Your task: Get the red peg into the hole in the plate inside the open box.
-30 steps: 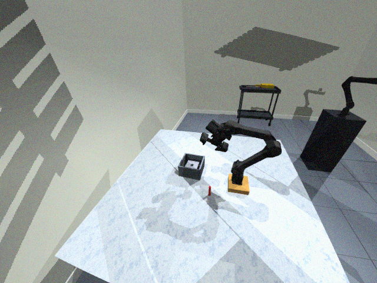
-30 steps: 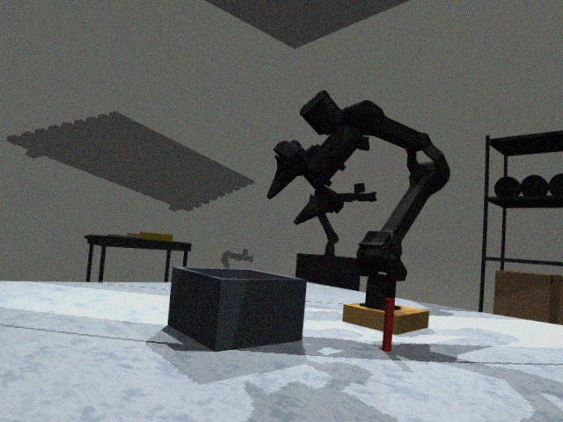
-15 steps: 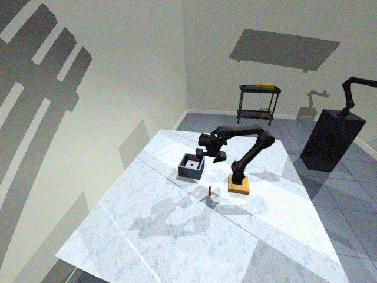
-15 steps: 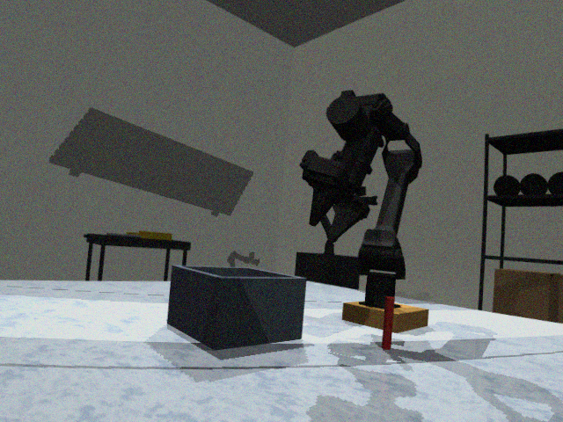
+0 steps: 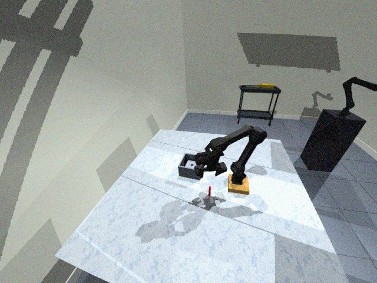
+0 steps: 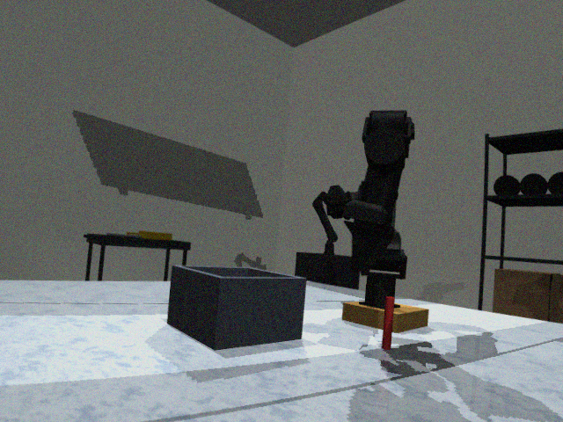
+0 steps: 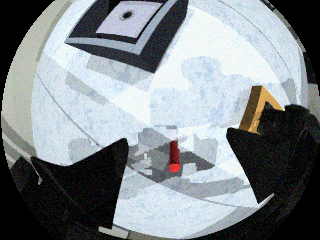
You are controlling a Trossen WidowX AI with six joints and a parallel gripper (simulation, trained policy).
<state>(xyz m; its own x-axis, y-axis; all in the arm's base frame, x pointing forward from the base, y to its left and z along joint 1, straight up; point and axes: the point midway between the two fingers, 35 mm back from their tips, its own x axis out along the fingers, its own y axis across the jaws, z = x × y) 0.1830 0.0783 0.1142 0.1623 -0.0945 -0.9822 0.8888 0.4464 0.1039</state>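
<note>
One red peg (image 5: 209,191) (image 6: 387,323) (image 7: 174,157) standing upright on one table (image 5: 170,259) (image 6: 91,354) (image 7: 145,215), one gripper (image 5: 212,173) (image 7: 180,138) hovering above with two fingers spread apart, one open box (image 5: 188,173) (image 6: 259,313) (image 7: 112,49) sitting near the peg

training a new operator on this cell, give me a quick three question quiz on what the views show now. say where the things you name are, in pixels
1. True or false: the peg (image 5: 209,191) (image 6: 387,323) (image 7: 174,155) stands upright on the table (image 5: 152,259) (image 6: 68,354) (image 7: 125,110).
2. Multiple choice: how is the gripper (image 5: 212,171) (image 7: 180,138)?
a) shut on the peg
b) open, holding nothing
c) shut, holding nothing
3. Fill in the blank: the plate (image 5: 189,164) (image 7: 118,24) with the hole lies inside the ____.

Key: 1. true; 2. b; 3. box (image 5: 189,173) (image 6: 259,313) (image 7: 115,56)
</note>
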